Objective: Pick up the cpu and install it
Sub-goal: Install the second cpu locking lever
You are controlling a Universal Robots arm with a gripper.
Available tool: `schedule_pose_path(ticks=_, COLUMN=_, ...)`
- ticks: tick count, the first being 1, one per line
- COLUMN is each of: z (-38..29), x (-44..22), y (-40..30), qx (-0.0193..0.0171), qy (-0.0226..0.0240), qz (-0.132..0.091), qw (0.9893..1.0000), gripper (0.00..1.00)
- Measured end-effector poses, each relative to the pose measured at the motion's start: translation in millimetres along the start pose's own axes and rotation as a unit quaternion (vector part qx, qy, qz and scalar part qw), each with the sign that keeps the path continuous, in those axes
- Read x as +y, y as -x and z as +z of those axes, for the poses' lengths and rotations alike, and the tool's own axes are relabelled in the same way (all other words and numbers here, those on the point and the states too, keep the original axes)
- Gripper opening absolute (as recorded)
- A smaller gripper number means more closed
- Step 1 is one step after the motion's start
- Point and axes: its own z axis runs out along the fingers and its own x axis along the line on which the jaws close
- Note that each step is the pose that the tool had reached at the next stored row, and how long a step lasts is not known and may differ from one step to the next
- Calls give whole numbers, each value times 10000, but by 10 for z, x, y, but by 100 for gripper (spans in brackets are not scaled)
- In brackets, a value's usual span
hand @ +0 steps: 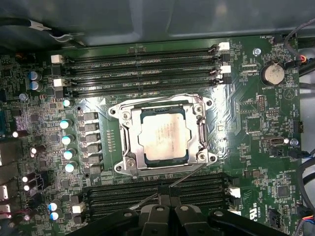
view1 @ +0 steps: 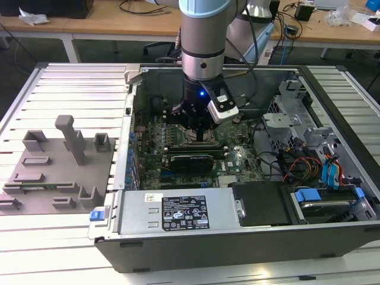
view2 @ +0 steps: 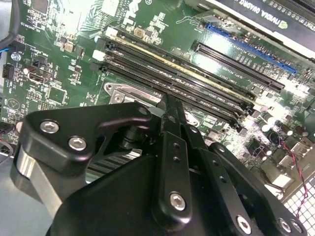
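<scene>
Exterior view: gripper point(view1: 198, 127) low inside open computer case point(view1: 249, 237), over green motherboard point(view1: 234, 157); grey fixture plate point(view1: 56, 172) well apart toward exterior view's left

Second wrist view: black gripper point(view2: 170, 105) linkage close above memory slots point(view2: 187, 81); fingers look drawn together, nothing visible between

First wrist view: cpu point(hand: 162, 133) seated flat in metal-framed socket point(hand: 129, 147), gripper point(hand: 165, 189) just beside socket, not touching cpu

light: bright, even, overhead | glare: motherboard point(hand: 256, 128) sheen around socket | blur: near pincer point(view2: 170, 105) soft
</scene>
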Motion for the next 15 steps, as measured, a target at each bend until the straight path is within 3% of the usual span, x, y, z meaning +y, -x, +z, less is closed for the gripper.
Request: schedule_pose_path(ticks=15, z=32, x=2, y=-7, qx=-1, qy=2, qz=0, qw=10000, gripper=11)
